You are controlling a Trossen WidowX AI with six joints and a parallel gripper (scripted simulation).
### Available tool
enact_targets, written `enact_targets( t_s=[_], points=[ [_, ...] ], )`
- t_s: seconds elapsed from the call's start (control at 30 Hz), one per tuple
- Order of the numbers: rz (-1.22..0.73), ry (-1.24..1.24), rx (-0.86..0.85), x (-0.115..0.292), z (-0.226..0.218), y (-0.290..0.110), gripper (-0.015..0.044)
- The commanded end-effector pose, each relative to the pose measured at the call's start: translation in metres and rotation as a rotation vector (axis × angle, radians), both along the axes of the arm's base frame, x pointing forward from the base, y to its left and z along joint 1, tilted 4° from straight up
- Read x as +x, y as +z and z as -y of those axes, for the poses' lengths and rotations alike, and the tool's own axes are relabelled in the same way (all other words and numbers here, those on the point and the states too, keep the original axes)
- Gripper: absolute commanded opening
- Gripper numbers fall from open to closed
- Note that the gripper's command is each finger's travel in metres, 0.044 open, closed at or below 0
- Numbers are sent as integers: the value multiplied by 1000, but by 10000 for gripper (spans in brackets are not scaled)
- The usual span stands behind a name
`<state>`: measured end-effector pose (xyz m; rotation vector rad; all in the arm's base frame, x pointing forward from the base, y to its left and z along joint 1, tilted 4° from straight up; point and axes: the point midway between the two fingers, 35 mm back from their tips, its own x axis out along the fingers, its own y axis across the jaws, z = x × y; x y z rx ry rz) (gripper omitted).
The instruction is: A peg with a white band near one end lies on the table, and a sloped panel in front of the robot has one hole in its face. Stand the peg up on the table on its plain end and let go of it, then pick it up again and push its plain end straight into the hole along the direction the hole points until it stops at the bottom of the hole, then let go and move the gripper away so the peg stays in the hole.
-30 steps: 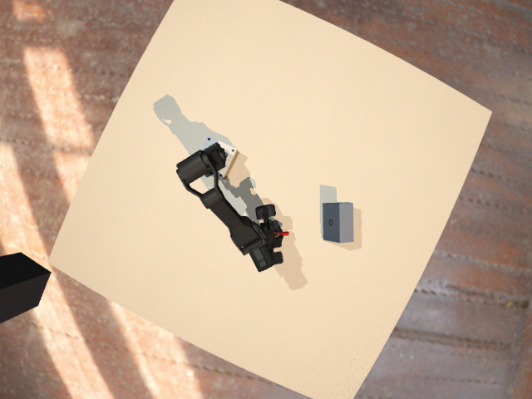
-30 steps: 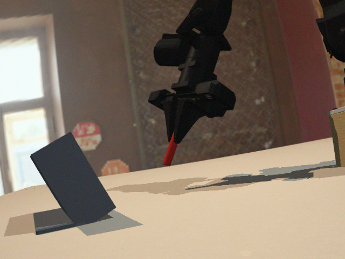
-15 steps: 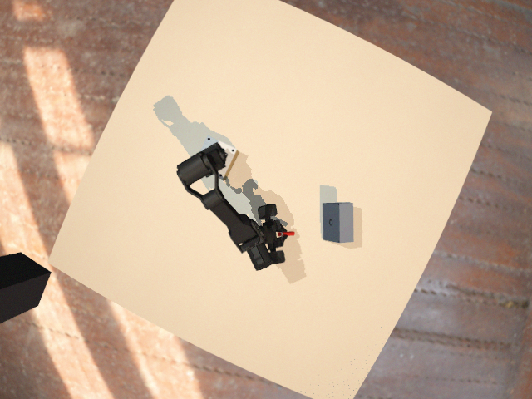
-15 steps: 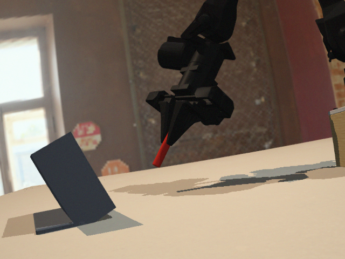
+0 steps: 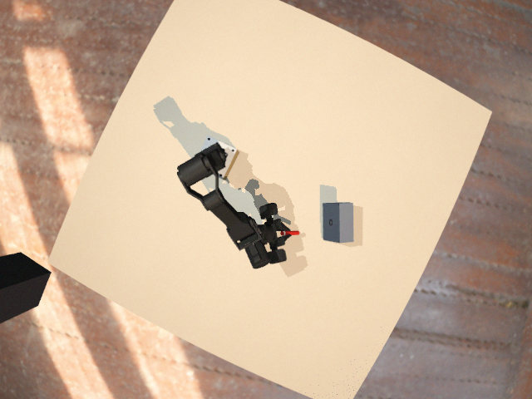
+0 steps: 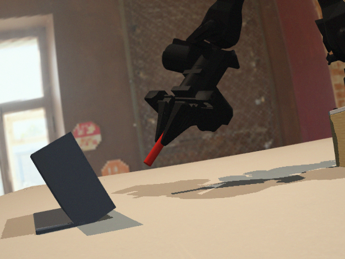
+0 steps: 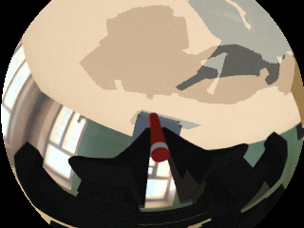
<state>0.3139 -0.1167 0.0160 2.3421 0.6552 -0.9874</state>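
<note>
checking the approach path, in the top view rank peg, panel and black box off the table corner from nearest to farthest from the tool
1. peg: held in the tool, pointing at the panel.
2. panel: on the table, just past the peg's tip.
3. black box: off the table, opposite side, farthest.

From my top view the sloped panel (image 5: 337,222) stands on the table (image 5: 300,107), well apart from the arm's base (image 5: 214,156), its hole (image 5: 330,222) on the face turned toward the arm. Between them I see the gripper (image 6: 163,139) above the table, clamping the peg (image 6: 153,152). The peg juts tilted down toward the panel, clear of both panel and table.
</note>
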Motion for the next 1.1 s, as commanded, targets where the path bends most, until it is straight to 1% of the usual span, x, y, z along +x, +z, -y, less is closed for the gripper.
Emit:
enact_targets(
  t_s=[0.0,1.07],
  points=[
    [36,21,9,1,-3,-1,0],
    [275,132,42,4,-20,5,0]
  ],
)
